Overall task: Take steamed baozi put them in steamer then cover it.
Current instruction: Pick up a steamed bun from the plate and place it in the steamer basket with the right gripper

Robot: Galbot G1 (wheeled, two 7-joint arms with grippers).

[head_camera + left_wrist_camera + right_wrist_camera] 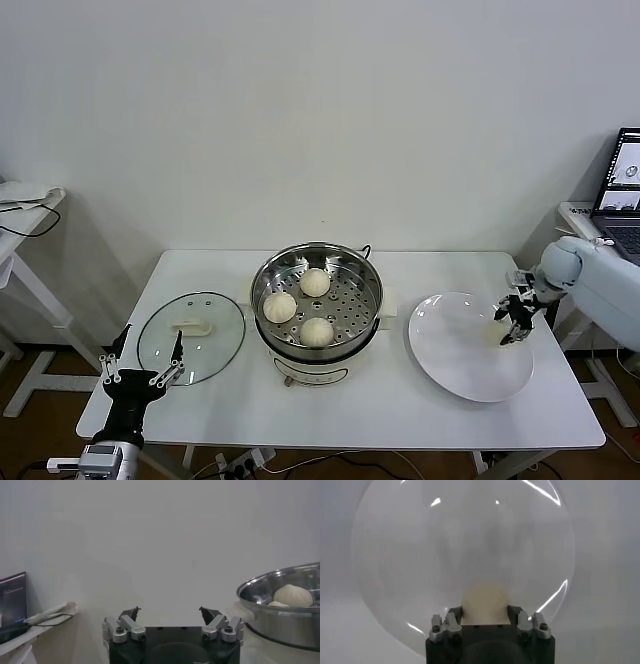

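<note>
The steamer (372,280) stands mid-table on its cream base, uncovered, with three baozi (315,282) (279,306) (317,331) on its perforated tray. The fourth baozi (499,331) lies at the right side of a white plate (450,350). My right gripper (516,320) is down on it. In the right wrist view the baozi (485,597) sits between the fingers of the right gripper (485,612), which are still closing. The cover (215,345) lies flat left of the steamer. My left gripper (150,345) is open and empty at the cover's near-left edge. The left wrist view shows the left gripper (169,611) and the steamer (280,625).
The white table (400,410) carries everything. A laptop (622,190) sits on a side stand beyond the right edge, close to my right arm. Another side table with a cable (25,215) stands at far left.
</note>
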